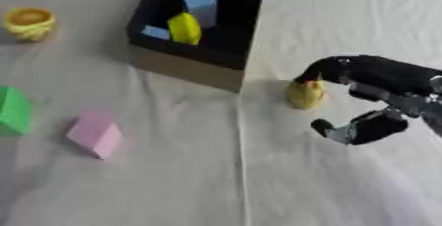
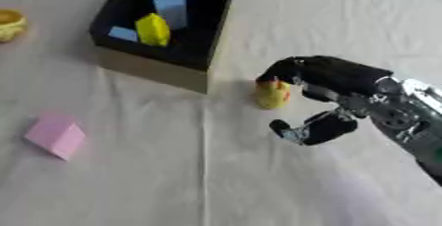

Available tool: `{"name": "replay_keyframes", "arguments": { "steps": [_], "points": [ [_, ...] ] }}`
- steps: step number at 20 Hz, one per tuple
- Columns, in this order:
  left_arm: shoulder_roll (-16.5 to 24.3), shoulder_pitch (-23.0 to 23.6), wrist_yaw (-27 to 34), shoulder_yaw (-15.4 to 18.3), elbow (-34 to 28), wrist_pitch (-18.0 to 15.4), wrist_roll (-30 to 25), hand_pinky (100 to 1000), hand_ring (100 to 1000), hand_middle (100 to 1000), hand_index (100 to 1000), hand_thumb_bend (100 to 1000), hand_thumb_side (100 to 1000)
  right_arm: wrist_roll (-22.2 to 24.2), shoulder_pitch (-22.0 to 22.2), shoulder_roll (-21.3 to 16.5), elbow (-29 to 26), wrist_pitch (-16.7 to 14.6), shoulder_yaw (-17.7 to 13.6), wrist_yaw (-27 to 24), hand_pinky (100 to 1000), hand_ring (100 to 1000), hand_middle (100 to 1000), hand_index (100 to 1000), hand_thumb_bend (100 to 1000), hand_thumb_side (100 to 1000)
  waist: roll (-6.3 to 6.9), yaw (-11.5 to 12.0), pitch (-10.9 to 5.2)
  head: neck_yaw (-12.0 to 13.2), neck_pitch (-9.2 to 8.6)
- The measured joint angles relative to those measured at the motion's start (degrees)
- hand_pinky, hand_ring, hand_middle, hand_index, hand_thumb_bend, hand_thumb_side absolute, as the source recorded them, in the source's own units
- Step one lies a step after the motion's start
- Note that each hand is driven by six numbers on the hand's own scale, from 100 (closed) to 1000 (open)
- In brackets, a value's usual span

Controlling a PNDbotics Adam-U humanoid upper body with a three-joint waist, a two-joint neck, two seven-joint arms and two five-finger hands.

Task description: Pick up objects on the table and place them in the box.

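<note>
A table covered with a wrinkled white cloth carries a box with black inner walls and a tan cardboard outside, standing at the far middle. Inside the box lie a tall light-blue block, a yellow object just in front of it, and a small blue piece at the yellow object's left.

The right hand comes in from the view's right side, black with a silver wrist. Its fingers arch over a small yellow object that stands on the cloth just right of the box's near corner; the fingertips touch its top. The thumb is curled underneath, apart from the object, nearer the camera. The hand is half curled around the yellow object without closing on it; the object sits on the table, outside the box.

Well to the left, a pink block lies tilted on the cloth. A green block shows at the left edge, partly cut off. A yellow cup-shaped thing stands at the far left, level with the box.

The left hand shows in neither view.
</note>
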Motion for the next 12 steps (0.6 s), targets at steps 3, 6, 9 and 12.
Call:
{"name": "replay_keyframes", "arguments": {
  "steps": [3, 6, 9, 12],
  "points": [
    [-0.01, 0.00, 0.00, -0.01, 0.00, 0.07, -0.07, 737, 781, 725, 824, 387, 553, -0.62, -0.01, 0.23, 0.00, 0.68, -0.11, 0.47, 871, 925, 838, 922, 216, 332, 0.00, -0.04, 0.00, 0.00, 0.00],
    [-0.02, 0.00, 0.00, -0.01, 0.00, 0.12, -0.12, 737, 782, 725, 824, 387, 555, -1.46, -0.06, 0.46, 0.00, 1.14, -0.52, 0.52, 870, 923, 836, 917, 191, 321, 0.00, -0.05, 0.00, 0.00, 0.00],
    [-0.02, 0.00, 0.00, -0.01, 0.00, 0.22, -0.22, 737, 782, 726, 824, 387, 557, -2.42, -0.14, 0.89, 0.00, 1.38, -1.17, 0.49, 869, 922, 833, 913, 177, 310, 0.00, -0.06, 0.04, 0.01, 0.00],
    [-0.02, 0.00, 0.00, -0.02, 0.00, 0.32, -0.32, 738, 783, 726, 824, 387, 558, -3.15, -0.41, 0.99, 0.00, 1.59, -1.87, 0.38, 869, 922, 833, 912, 183, 311, 0.00, -0.08, 0.11, 0.04, 0.00]
  ]
}}
